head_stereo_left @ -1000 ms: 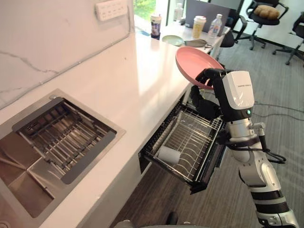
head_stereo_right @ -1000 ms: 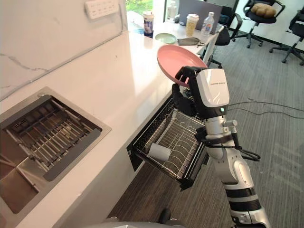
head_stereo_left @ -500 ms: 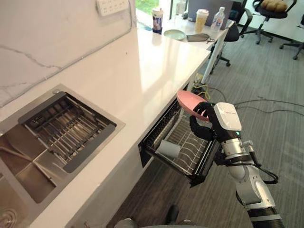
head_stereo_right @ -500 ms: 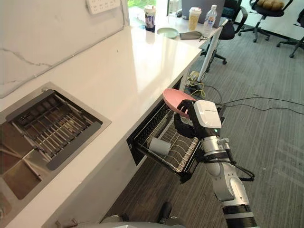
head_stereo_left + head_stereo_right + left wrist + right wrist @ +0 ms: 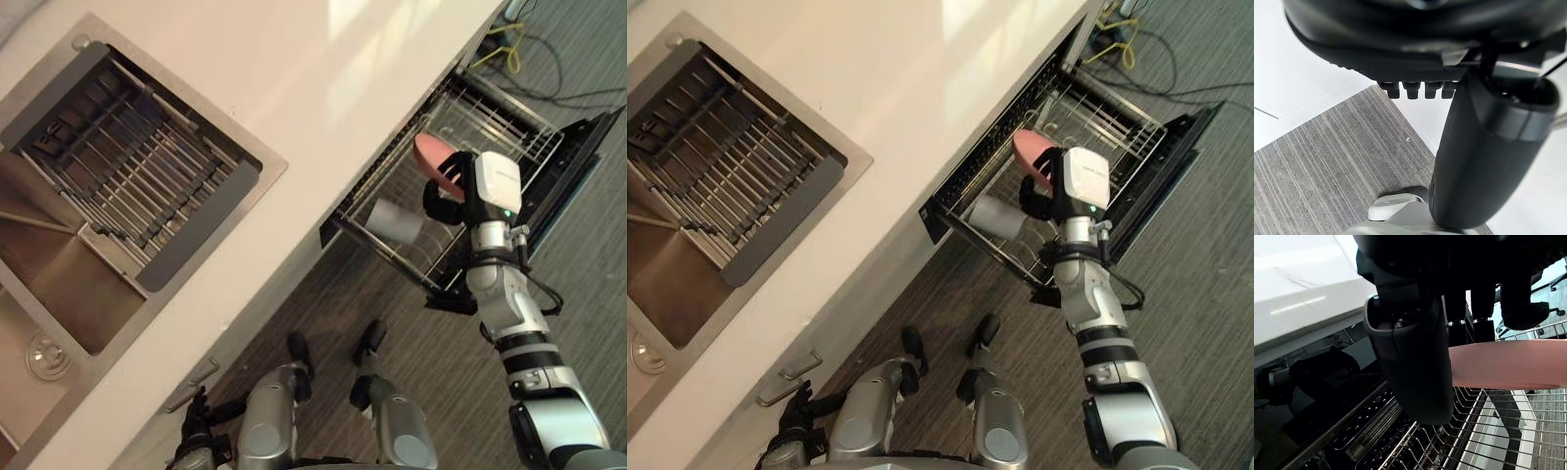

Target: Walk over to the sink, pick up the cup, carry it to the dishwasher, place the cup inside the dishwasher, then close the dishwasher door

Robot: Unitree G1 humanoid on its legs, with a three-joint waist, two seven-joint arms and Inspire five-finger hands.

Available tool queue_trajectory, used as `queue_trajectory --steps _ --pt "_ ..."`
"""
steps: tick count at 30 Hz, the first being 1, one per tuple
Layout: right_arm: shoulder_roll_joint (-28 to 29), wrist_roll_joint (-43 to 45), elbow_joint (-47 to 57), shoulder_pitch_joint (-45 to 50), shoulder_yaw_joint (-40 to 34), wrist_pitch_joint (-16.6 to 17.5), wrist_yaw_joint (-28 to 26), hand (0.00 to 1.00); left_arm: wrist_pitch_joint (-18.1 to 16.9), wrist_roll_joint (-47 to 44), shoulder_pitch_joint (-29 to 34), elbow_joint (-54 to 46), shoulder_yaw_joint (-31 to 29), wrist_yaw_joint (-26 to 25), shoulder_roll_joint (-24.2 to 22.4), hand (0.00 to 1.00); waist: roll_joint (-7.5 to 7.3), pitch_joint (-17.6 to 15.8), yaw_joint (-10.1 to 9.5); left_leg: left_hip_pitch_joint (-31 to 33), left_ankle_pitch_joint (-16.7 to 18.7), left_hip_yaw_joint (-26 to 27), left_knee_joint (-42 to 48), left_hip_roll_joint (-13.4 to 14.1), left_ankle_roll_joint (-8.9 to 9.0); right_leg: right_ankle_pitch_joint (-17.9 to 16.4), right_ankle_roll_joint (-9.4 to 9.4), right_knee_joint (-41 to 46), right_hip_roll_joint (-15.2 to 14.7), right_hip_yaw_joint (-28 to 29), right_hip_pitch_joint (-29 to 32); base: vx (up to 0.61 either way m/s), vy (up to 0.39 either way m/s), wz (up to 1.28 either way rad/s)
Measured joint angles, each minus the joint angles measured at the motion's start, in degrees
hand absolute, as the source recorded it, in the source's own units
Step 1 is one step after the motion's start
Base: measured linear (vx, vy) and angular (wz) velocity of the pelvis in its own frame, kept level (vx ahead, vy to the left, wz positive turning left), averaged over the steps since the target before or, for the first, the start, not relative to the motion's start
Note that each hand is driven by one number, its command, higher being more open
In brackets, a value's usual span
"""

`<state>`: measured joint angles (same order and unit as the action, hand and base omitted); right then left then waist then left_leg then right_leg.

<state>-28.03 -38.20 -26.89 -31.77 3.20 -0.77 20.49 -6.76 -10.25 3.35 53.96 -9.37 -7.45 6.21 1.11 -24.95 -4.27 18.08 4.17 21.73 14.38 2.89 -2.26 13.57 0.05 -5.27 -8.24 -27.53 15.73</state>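
The right hand [image 5: 443, 204] grips a pink plate [image 5: 429, 155] over the dishwasher rack [image 5: 490, 117], where the cup [image 5: 395, 221] already lies; best lowered edge-first between tines, clear of the cup

Your right arm [image 5: 509, 323] comes in from the near right and reaches far forward, forearm almost straight. Its right hand [image 5: 441, 201] is turned left, fingers and thumb curled round the edge of a pink plate [image 5: 429, 154]. Your left hand [image 5: 199, 431] hangs low at near left, fingers relaxed.
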Motion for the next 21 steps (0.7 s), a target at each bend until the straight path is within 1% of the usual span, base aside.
queue_trajectory --steps 2,3,7,11,12,15,17,18,20,21 --pt "-0.21 1.07 -2.48 -0.87 0.61 -0.71 0.04 0.0 0.0 -0.36 -0.35 -0.45 1.11 0.06 0.12 1.0 0.28 -0.15 -0.19 0.5 -0.1 -0.84 -0.01 -0.61 -0.25 0.19 0.27 -0.01 -0.52 0.0 0.26 0.0 0.194 0.16" --pt "-0.38 1.21 -4.0 -1.1 1.41 -1.2 0.11 1.0 -0.01 -0.86 -0.62 -0.53 1.7 0.09 0.12 1.0 0.43 -0.27 -0.48 0.55 -0.13 -0.96 -0.1 -0.97 -0.38 0.24 0.37 -0.02 -0.78 -0.06 0.32 0.01 0.172 0.12" --pt "-0.33 5.5 -6.44 -1.08 2.28 -1.46 0.61 1.0 -0.01 -1.09 -1.09 -1.28 3.06 0.32 0.01 1.0 1.54 -1.03 -0.69 0.78 -0.3 -1.61 -0.19 -1.64 -0.66 0.31 0.73 -0.04 -1.57 -0.78 0.21 0.01 0.106 0.1" --pt "-0.32 7.79 -6.39 0.38 1.48 -1.19 1.14 1.0 0.03 -1.07 -1.1 -1.55 3.24 0.37 0.05 1.0 1.68 -1.1 -0.13 0.34 -0.33 -2.28 -0.16 -1.8 -0.72 0.21 0.99 -0.04 -1.88 -1.41 -0.67 0.02 0.068 0.08" --pt "-0.3 7.79 -5.77 1.12 1.14 -1.17 1.19 1.0 0.11 -1.06 -1.1 -1.55 3.24 0.37 0.06 1.0 1.67 -1.1 -0.07 -0.06 -0.33 -2.44 -0.21 -1.8 -0.72 0.16 1.07 -0.04 -1.88 -1.53 -1.07 0.03 0.051 0.09" --pt "1.2 9.3 2.05 7.02 -2.56 -0.77 1.94 1.0 1.07 -0.91 -1.04 -0.71 3.16 0.28 0.18 1.0 1.55 -0.86 0.65 -2.66 -0.32 -3.42 -1.0 -1.95 -0.7 -0.47 1.64 -0.05 -1.89 -2.09 -3.71 0.03 0.041 0.07" --pt "3.78 10.61 9.47 11.58 -6.32 0.01 3.73 1.0 1.76 -0.74 -0.24 0.75 2.94 0.09 0.29 1.0 1.01 1.03 1.43 -4.22 -0.33 -3.26 -1.9 -2.08 -0.69 -1.0 2.03 -0.05 -1.91 -2.0 -4.76 0.02 0.055 -0.02" --pt "4.32 11.43 10.86 12.44 -7.09 0.37 4.28 1.0 1.95 -0.41 0.26 0.79 2.87 -0.02 0.34 1.0 0.74 1.48 1.66 -4.72 -0.32 -3.15 -2.14 -2.09 -0.68 -1.09 2.06 -0.05 -1.91 -1.9 -5.13 0.03 0.045 -0.08" --pt "5.98 14.64 14.54 15.81 -10.59 1.54 6.07 1.0 2.08 1.04 2.99 1.07 1.84 -0.19 0.36 1.0 -0.49 4.46 1.95 -6.62 -0.27 -2.21 -3.19 -2.08 -0.6 -1.31 2.18 -0.05 -1.81 -1.12 -6.09 0.04 0.038 -0.18" --pt "6.11 15.76 15.09 16.63 -11.8 1.99 6.23 1.0 2.08 1.37 3.62 1.19 1.76 -0.26 0.36 1.0 -0.74 5.05 1.95 -7.36 -0.23 -1.97 -3.5 -2.09 -0.54 -1.35 2.17 -0.05 -1.78 -0.92 -6.54 0.05 0.036 -0.2"
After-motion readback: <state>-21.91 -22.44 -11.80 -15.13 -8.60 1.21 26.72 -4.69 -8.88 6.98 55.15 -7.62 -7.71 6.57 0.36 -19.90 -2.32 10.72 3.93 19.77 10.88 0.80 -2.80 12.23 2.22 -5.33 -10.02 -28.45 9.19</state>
